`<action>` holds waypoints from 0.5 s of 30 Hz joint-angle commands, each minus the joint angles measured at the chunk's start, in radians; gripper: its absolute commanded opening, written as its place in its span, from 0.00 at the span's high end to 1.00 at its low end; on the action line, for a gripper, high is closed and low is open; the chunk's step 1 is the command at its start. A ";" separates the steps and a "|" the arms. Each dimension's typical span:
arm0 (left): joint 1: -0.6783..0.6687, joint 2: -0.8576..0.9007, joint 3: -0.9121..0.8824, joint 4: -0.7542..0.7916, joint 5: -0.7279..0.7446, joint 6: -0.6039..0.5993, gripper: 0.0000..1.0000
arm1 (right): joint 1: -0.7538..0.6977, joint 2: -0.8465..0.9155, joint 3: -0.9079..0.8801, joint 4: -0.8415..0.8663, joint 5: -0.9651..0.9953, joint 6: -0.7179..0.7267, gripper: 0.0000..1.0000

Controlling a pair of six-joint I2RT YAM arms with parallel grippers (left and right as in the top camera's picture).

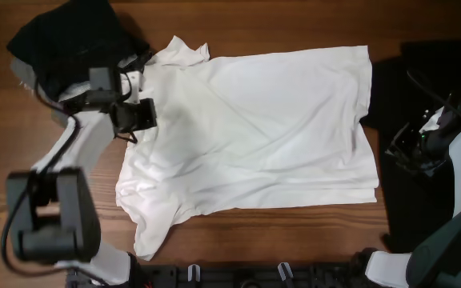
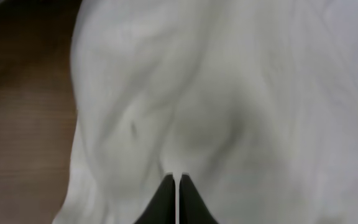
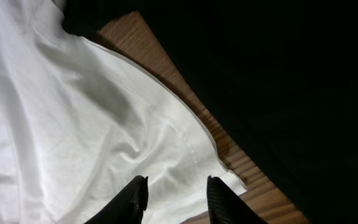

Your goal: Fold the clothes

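A white T-shirt (image 1: 262, 128) lies spread flat on the wooden table (image 1: 294, 24), with its collar toward the left and its hem toward the right. My left gripper (image 1: 138, 114) is over the shirt's collar end. In the left wrist view its fingers (image 2: 176, 177) are shut, tips together just above the wrinkled white cloth (image 2: 260, 93). My right gripper (image 1: 402, 152) is at the shirt's right edge. In the right wrist view its fingers (image 3: 176, 183) are open and empty over the hem corner of the shirt (image 3: 55, 124).
A black garment (image 1: 62, 36) is piled at the back left, beside the shirt's sleeve. A black cloth (image 1: 422, 80) covers the table on the right under my right arm; it also shows in the right wrist view (image 3: 278, 74). Bare wood shows along the front.
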State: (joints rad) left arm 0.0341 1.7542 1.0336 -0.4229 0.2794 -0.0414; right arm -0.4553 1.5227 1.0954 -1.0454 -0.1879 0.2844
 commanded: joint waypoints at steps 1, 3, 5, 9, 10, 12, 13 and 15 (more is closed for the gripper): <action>-0.011 0.124 -0.009 0.120 0.046 0.033 0.96 | -0.002 0.010 -0.010 0.011 -0.080 -0.071 0.77; -0.011 0.180 -0.009 0.205 0.045 0.034 0.96 | -0.002 0.010 -0.010 0.017 -0.129 -0.129 0.81; -0.010 0.233 -0.009 0.307 0.040 0.024 0.96 | -0.002 0.010 -0.010 -0.002 -0.127 -0.128 0.80; -0.003 0.305 -0.006 0.537 -0.072 -0.142 0.96 | -0.002 0.010 -0.065 -0.044 -0.127 -0.127 0.58; 0.005 0.305 -0.003 0.587 -0.072 -0.163 0.96 | -0.002 0.010 -0.096 -0.040 -0.127 -0.128 0.54; 0.021 0.305 0.027 0.623 -0.072 -0.193 0.96 | -0.002 0.010 -0.158 -0.005 -0.150 -0.138 0.51; 0.033 0.305 0.059 0.617 -0.071 -0.203 0.96 | -0.002 0.010 -0.201 0.033 -0.200 -0.179 0.50; 0.054 0.304 0.128 0.584 -0.049 -0.203 0.96 | -0.001 0.012 -0.248 0.089 -0.334 -0.187 0.46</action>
State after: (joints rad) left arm 0.0479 2.0445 1.0683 0.1810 0.2546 -0.1925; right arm -0.4553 1.5265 0.8875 -0.9924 -0.3622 0.1429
